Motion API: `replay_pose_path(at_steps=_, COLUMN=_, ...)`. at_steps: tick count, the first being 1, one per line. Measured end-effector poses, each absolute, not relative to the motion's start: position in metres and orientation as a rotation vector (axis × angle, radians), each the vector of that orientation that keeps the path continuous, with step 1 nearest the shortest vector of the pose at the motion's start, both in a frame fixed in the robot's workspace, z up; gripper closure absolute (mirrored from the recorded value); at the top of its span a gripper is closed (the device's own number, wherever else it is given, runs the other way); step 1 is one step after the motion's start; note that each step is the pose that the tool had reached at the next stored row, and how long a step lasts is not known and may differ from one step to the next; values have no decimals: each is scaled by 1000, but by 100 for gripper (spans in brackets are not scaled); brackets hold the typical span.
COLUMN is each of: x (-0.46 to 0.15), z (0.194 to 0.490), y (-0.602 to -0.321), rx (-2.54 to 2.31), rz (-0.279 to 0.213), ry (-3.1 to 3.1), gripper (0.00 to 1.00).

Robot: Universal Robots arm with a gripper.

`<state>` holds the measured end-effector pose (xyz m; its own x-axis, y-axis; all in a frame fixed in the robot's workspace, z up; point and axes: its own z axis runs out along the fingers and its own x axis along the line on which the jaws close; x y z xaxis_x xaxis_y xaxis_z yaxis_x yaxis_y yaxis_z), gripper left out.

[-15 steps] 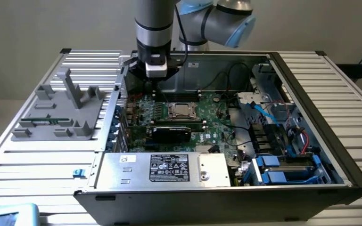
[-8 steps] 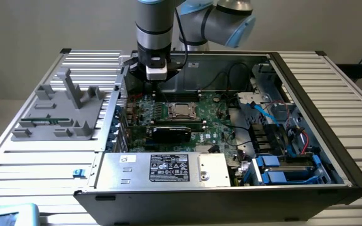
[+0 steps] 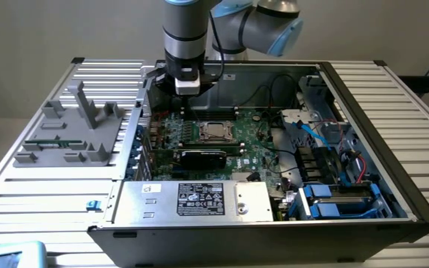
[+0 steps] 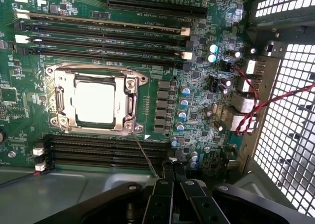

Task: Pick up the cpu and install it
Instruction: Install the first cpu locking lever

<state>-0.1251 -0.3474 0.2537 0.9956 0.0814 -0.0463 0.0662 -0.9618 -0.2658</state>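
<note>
The gripper (image 4: 173,167) has its two black fingers pressed together, with nothing between them, near the green motherboard (image 4: 206,111). Seen from it, the cpu (image 4: 96,102) lies at eleven o'clock inside the socket frame (image 4: 93,75), with black memory slots (image 4: 108,152) in between. Red wires (image 4: 268,103) run at two o'clock.

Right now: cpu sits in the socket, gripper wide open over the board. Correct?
Not quite. The gripper is shut, not open; the wrist view shows its jaws closed together. The rest holds: the cpu sits in the socket, and the gripper is over the board.
</note>
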Motion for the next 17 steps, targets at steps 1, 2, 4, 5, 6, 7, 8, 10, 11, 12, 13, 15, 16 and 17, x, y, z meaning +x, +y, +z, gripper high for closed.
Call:
replay_pose_path(at_steps=1, x=-124, z=254, y=-347, rx=-2870, rz=82, ry=-107, gripper=88)
replay_pose_path(at_steps=2, x=-122, z=254, y=-347, rx=-2869, rz=82, ry=-106, gripper=88)
replay_pose_path(at_steps=4, x=-119, z=254, y=-347, rx=-2866, rz=82, ry=-106, gripper=88)
replay_pose_path(at_steps=5, x=-117, z=254, y=-347, rx=-2864, rz=81, ry=-105, gripper=88)
replay_pose_path(at_steps=6, x=-115, z=254, y=-347, rx=-2863, rz=81, ry=-105, gripper=88)
replay_pose_path(at_steps=7, x=-113, z=254, y=-347, rx=-2861, rz=81, ry=-105, gripper=88)
replay_pose_path(at_steps=8, x=-112, z=254, y=-347, rx=-2860, rz=80, ry=-105, gripper=88)
replay_pose_path(at_steps=10, x=-109, z=254, y=-347, rx=-2856, rz=79, ry=-104, gripper=88)
replay_pose_path(at_steps=11, x=-108, z=254, y=-347, rx=-2855, rz=77, ry=-104, gripper=88)
replay_pose_path(at_steps=12, x=-107, z=254, y=-347, rx=-2854, rz=76, ry=-104, gripper=88)
replay_pose_path(at_steps=13, x=-105, z=254, y=-347, rx=-2853, rz=75, ry=-103, gripper=88)
replay_pose_path(at_steps=15, x=-103, z=254, y=-347, rx=-2851, rz=71, ry=-103, gripper=88)
replay_pose_path(at_steps=16, x=-102, z=254, y=-347, rx=-2850, rz=69, ry=-102, gripper=88)
replay_pose_path(at_steps=17, x=-101, z=254, y=-347, rx=-2849, rz=65, ry=-102, gripper=88)
